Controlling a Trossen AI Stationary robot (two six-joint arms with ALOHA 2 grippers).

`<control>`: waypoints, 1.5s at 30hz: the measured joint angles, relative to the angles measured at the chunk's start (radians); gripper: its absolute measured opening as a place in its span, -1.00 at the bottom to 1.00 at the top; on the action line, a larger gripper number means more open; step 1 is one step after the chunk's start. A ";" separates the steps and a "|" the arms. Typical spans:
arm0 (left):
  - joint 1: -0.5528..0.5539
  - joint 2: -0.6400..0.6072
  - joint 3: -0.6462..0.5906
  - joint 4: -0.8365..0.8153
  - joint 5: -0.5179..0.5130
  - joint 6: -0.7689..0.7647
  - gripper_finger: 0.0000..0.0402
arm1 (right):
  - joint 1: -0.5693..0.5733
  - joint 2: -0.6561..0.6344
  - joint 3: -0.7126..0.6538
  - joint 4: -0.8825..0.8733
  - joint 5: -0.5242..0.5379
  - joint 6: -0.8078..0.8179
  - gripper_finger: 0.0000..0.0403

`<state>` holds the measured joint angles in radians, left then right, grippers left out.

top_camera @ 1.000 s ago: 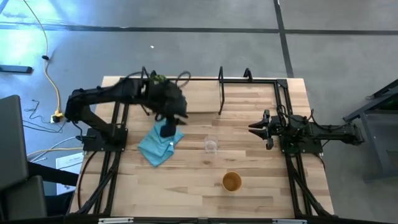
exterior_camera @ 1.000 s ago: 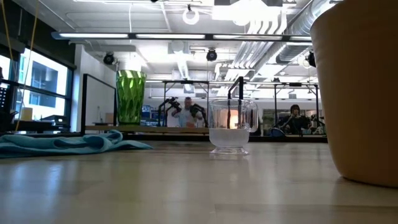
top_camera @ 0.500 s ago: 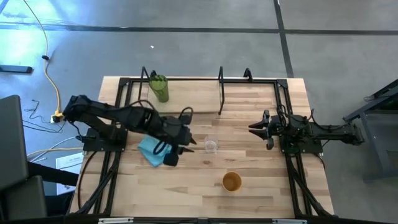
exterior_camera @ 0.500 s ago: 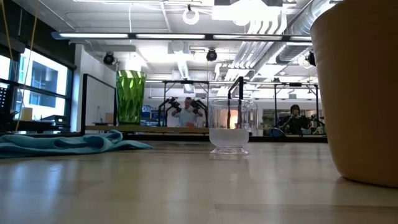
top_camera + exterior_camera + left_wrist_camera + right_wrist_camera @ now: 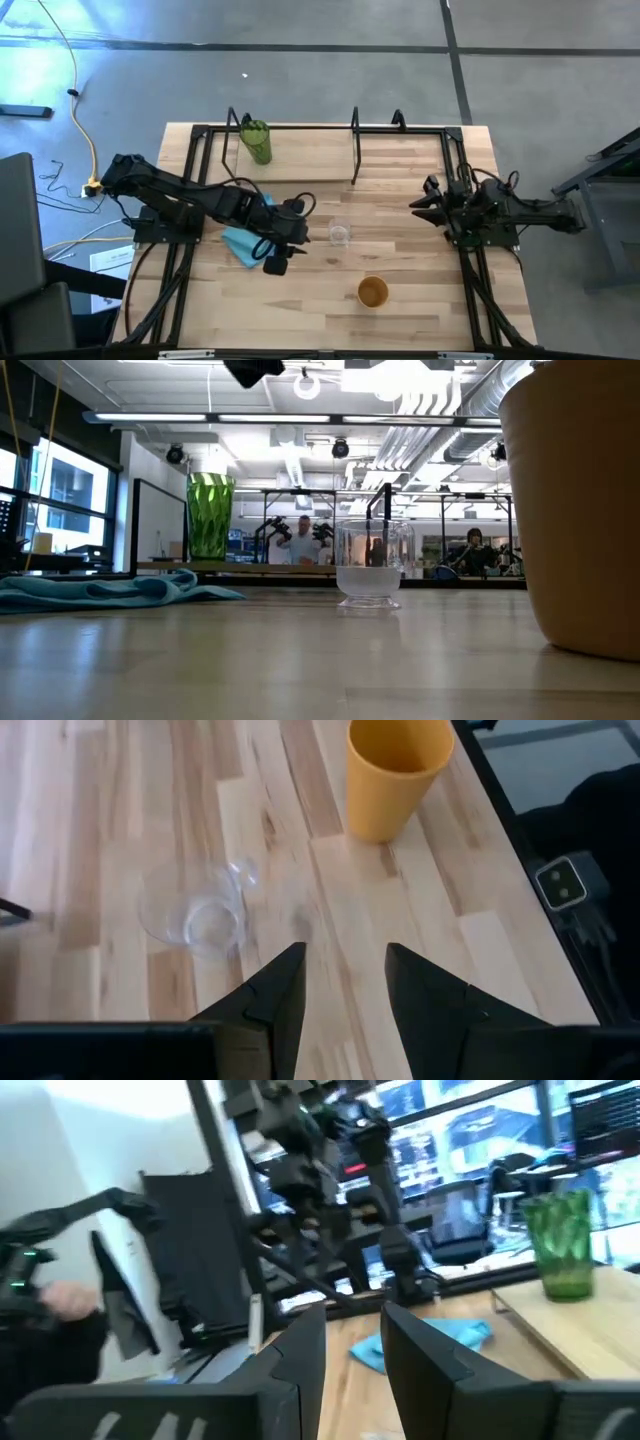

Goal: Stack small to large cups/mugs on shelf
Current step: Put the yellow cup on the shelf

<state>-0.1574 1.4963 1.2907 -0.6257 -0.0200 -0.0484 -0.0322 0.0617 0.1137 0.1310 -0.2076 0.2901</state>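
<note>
A tall green tumbler stands upright on the light-wood shelf at the far left; it also shows in the low view and the right wrist view. A small clear glass cup stands mid-table. An orange-tan cup stands nearer the front edge. My left gripper is open and empty, above the table just left of the glass cup. My right gripper is open and empty at the right side.
A light blue cloth lies crumpled under my left arm, left of the glass cup. The shelf's black upright posts stand along the far edge. Bare tabletop lies between the cups and the shelf. People show in the room behind the table.
My left gripper has swung away from the green tumbler on the shelf, toward the near edge, over the blue cloth, and now hangs beside the glass cup. The tumbler stays upright on the shelf. My right gripper has shifted slightly.
</note>
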 joint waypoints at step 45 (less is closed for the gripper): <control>-0.347 -0.530 -0.409 0.111 -0.755 -0.161 -0.36 | 0.427 1.241 0.973 -0.804 0.176 0.157 -0.54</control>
<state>-0.5041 0.9659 0.8819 -0.5148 -0.7750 -0.2092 0.3943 1.3029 1.0863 -0.6726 -0.0312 0.4468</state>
